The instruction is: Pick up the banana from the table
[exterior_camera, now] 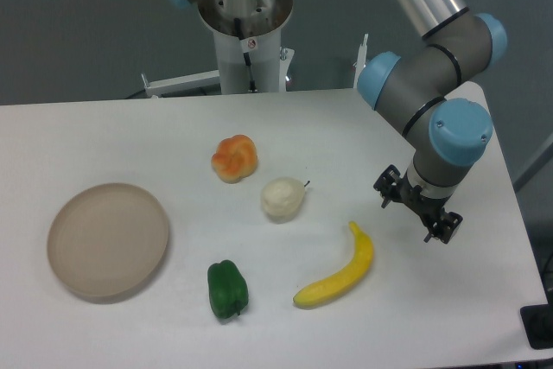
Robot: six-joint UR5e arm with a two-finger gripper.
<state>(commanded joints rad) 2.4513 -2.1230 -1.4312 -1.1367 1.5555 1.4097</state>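
Arm hanging over the table's right side, banana lying free w/ nothing touching it.

The banana [339, 272] is lying flat on the white table [112, 136], front-right of centre, stem end pointing up toward the gripper [418, 210], blunt end pointing down-left toward the green pepper [227, 289]. Gripper is sitting just beside the stem end, up and to the right, not touching; fingers are dark and small from here, but can tell they're apart. A pale whitish fruit [283, 198] is resting near the banana's upper left, an orange lumpy fruit [234, 158] beyond that. Beige round plate [108, 240] is lying well apart at far left.
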